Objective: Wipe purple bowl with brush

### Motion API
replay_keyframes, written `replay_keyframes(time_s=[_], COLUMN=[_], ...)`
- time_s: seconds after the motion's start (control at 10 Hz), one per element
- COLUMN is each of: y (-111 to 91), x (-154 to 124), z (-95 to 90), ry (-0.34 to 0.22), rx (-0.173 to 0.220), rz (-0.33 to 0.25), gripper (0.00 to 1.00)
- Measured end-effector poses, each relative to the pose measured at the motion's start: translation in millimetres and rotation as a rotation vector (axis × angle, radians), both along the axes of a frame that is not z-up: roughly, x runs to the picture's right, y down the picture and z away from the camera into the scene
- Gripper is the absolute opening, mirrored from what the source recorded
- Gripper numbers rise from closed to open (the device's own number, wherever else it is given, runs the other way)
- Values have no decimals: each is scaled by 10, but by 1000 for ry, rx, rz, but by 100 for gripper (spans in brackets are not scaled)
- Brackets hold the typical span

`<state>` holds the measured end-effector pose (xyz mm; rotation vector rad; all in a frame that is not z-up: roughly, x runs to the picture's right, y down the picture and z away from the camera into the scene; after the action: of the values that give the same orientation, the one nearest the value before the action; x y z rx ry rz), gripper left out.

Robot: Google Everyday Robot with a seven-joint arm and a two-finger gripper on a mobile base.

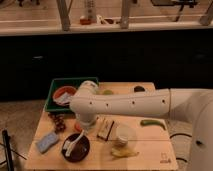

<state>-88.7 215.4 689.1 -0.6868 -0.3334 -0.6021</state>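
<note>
The purple bowl (76, 149) sits on the wooden table (150, 150) at the front left, dark with a reddish-brown inside. The brush (73, 142), white and slim, lies slanted in it, head low at the bowl's left, handle rising to the right. My gripper (83, 131) points down from the white arm (130, 105) just above the bowl's right rim and is shut on the top of the brush handle.
A blue sponge (47, 141) lies left of the bowl. A green tray (53, 104) at the back left holds an orange-red bowl (64, 93). A dark block (105, 129), a pale cup (123, 134), a banana (122, 152) and a green pepper (152, 123) lie to the right.
</note>
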Motion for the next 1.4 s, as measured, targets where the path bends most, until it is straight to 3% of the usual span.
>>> replay_keyframes(time_s=[0.4,0.7,1.0,1.4], y=[164,40,-199,-338], x=[357,654,513,47], z=[-145,-29,172,255], ry=[56,133,136,65], rx=[-24,-15,8,30], rz=[-7,-3,-18,-65], gripper=[0,0,0,0])
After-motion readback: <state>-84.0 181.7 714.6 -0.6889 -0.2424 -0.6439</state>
